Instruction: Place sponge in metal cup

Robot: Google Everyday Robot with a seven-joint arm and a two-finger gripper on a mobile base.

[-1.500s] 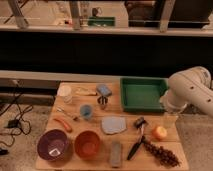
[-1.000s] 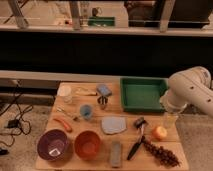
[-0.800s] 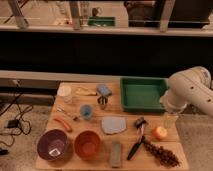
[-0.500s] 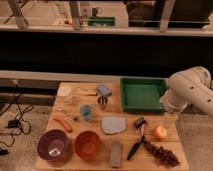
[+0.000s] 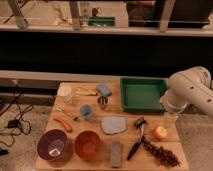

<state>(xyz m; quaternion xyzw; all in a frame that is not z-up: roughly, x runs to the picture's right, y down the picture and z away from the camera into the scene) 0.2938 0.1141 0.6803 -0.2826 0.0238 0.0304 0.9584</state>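
The sponge [image 5: 104,90], a small blue-grey block, lies on the wooden table [image 5: 150,117] at the back, just left of the green tray. The metal cup [image 5: 102,101], small and dark, stands directly in front of the sponge. My arm [image 5: 187,90] is a white bulk at the table's right edge. The gripper [image 5: 170,118] hangs below it over the right side of the table, far to the right of the sponge and cup and apart from both.
A green tray [image 5: 143,94] sits back right. A light-blue cup [image 5: 86,112], flat grey slab [image 5: 114,125], grey bar [image 5: 116,153], orange bowl [image 5: 88,145] and purple bowl [image 5: 54,145] fill the front. A brush [image 5: 136,140], orange fruit [image 5: 159,132] and grapes [image 5: 162,154] lie front right.
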